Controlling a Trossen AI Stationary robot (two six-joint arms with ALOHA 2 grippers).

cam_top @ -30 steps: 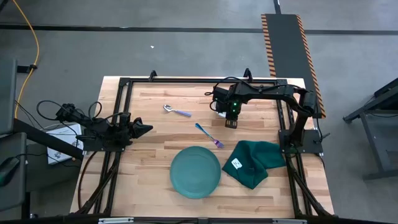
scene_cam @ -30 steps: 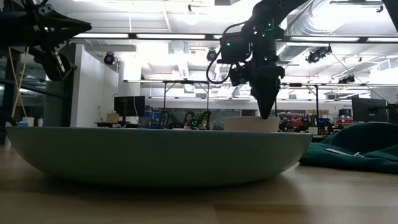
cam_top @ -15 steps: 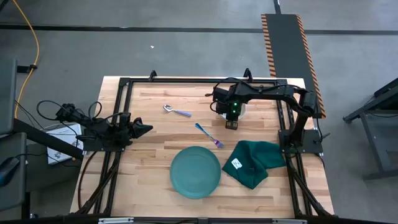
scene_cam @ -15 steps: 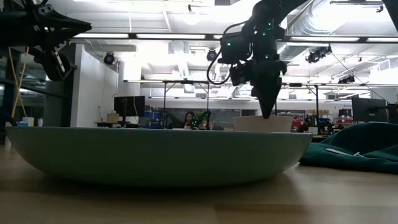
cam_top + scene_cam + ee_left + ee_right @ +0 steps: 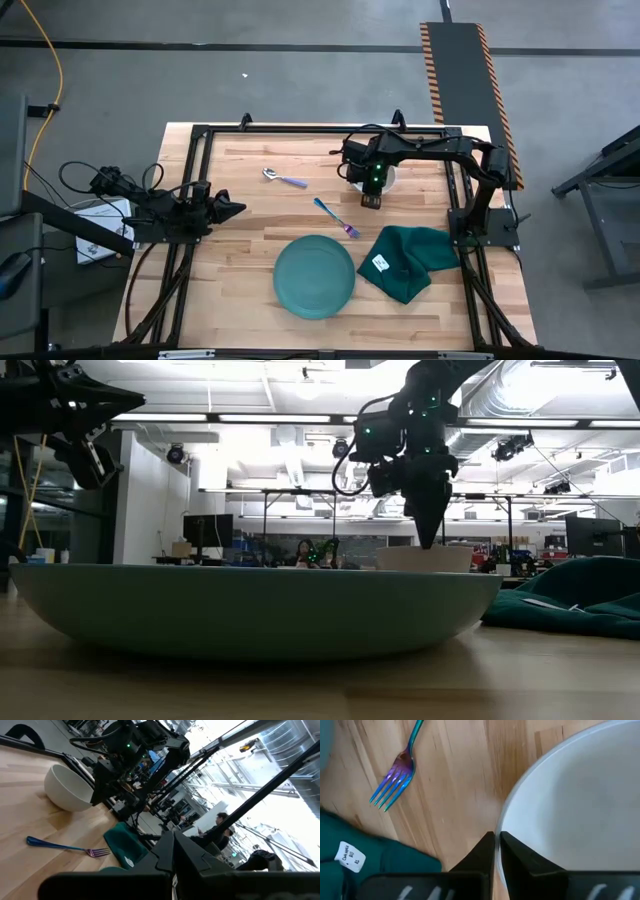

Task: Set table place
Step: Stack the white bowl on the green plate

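Observation:
The white bowl (image 5: 389, 176) sits at the far right of the table (image 5: 250, 300), mostly under my right arm. It also shows in the low view (image 5: 420, 558) and the left wrist view (image 5: 70, 787). My right gripper (image 5: 430, 544) points down at the bowl's near rim and is shut on it. The teal plate (image 5: 314, 276) lies near the front middle. The fork (image 5: 337, 217) and the spoon (image 5: 284, 179) lie flat on the wood. My left gripper (image 5: 238, 208) is shut and empty at the table's left. My right gripper pinches the bowl's rim (image 5: 504, 822) on its near side, one finger inside the bowl and one outside. The fingers come from above, pointing down. In the left wrist view the bowl's base appears to rest on the table.
A dark green cloth (image 5: 410, 260) with a white tag lies at the near right, beside the plate and just near of the fork's tines. The black frame (image 5: 300, 131) runs round the table. Bare wood lies between the spoon and the plate.
The white bowl has slid a little toward the table's right edge with my right gripper on its rim, then held still.

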